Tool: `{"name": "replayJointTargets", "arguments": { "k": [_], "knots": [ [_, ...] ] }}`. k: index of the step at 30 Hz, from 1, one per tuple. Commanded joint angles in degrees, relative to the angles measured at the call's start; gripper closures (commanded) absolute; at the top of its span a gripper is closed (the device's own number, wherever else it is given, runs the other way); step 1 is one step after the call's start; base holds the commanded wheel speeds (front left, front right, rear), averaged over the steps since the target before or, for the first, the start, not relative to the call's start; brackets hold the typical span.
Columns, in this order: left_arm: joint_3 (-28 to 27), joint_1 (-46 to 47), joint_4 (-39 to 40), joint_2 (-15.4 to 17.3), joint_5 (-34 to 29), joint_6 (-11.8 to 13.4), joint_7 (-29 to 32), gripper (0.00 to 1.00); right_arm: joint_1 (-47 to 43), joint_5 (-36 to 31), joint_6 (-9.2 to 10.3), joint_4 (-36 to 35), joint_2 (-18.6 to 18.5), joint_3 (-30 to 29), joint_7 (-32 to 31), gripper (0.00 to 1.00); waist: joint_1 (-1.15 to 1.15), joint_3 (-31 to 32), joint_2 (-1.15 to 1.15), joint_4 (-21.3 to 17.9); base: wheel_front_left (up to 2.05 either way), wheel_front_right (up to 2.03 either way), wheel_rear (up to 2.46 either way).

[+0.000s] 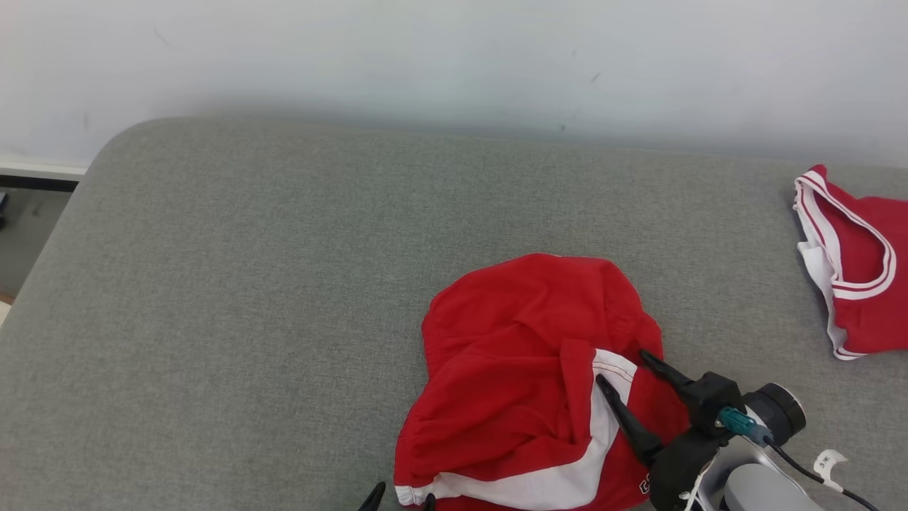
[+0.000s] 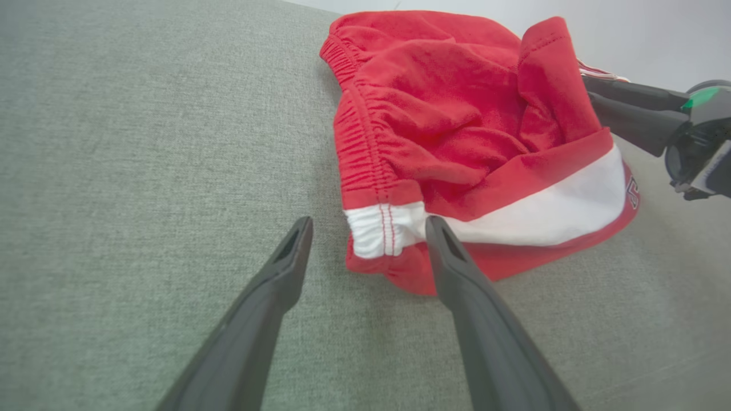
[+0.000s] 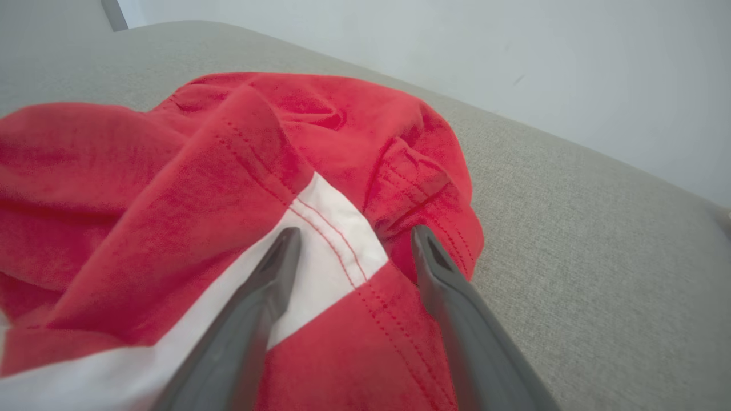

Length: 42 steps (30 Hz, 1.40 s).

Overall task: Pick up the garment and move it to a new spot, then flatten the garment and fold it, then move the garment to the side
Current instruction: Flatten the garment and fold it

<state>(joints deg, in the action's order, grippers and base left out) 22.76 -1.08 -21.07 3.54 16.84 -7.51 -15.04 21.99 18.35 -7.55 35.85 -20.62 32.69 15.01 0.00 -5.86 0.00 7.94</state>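
a plain room, home or lab unclear: grey upholstered pad (image 1: 213, 284) against a bare white wall (image 1: 425, 57)

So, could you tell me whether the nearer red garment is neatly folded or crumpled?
Crumpled: the garment lies bunched on the grey surface, with deep wrinkles and raised folds.

Nothing's really reading clearly here. Some white-outlined lettering (image 1: 644, 486) is peeking out on the garment (image 1: 525, 341), back by the jaw base of the right gripper (image 1: 621, 365), but it's too cut off.
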Motion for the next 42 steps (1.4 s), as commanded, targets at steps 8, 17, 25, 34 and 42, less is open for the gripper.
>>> {"name": "replayJointTargets", "arguments": {
  "k": [8,17,25,34,42],
  "knots": [
    [2.1,3.2,-3.4,-0.3,3.9,0.1,-0.2,1.00,4.1,6.4,0.11,4.5,-1.1,5.9,-0.9,1.00,0.00,-0.4,0.00,1.7,0.00,0.00,0.00],
    [-1.6,0.2,-1.5,-0.4,5.3,0.1,-0.1,1.00,-1.2,6.8,0.11,-2.1,-1.2,-0.4,0.2,1.00,0.00,1.4,0.00,0.7,0.00,0.00,0.00],
    [-5.7,-3.3,4.5,-0.6,6.1,0.1,-0.1,1.00,-21.1,2.0,0.11,-22.6,2.0,-16.3,0.2,1.00,0.00,1.4,0.00,-1.2,0.00,0.00,0.00],
    [-5.1,-2.3,1.3,-0.6,5.2,0.1,-0.1,1.00,-22.9,0.6,0.11,-21.3,4.0,-15.9,0.2,0.00,0.00,1.0,0.00,-4.2,0.00,0.00,0.00],
    [-5.3,-2.6,0.8,-0.6,4.7,0.1,-0.1,0.00,-23.8,-1.5,0.11,-22.5,3.6,-16.2,0.2,0.00,0.00,1.2,0.00,-3.8,0.00,0.00,0.00]
  ]
}}
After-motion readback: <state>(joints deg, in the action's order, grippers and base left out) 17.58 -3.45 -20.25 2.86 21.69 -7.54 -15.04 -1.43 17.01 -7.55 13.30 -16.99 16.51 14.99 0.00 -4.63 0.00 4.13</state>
